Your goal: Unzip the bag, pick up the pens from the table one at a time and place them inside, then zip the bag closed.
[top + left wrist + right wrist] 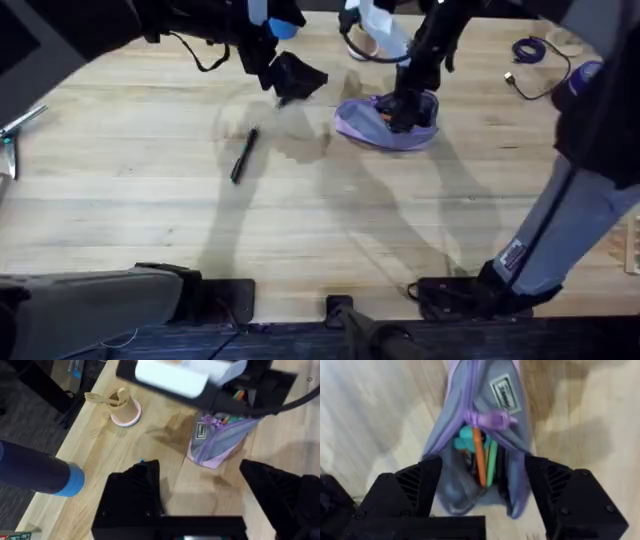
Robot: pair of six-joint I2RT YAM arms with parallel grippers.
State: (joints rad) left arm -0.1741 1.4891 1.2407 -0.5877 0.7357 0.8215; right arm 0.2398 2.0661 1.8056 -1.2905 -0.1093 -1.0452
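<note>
The right gripper point(405, 112) hovers directly over the unzipped lavender bag point(372, 128), which lies toward the far edge of the wooden table point(130, 230), right of centre. Its black fingers point(407, 492) are spread wide, straddling the pouch's mouth and grasping nothing. Inside, orange and green pens point(485, 460) stand beside a purple zipper pull point(495, 419). The left gripper point(290, 80), also released and empty, hangs near the far edge just left of the bag. One black pen point(243, 155) lies on bare planks, well apart, left of the bag.
</note>
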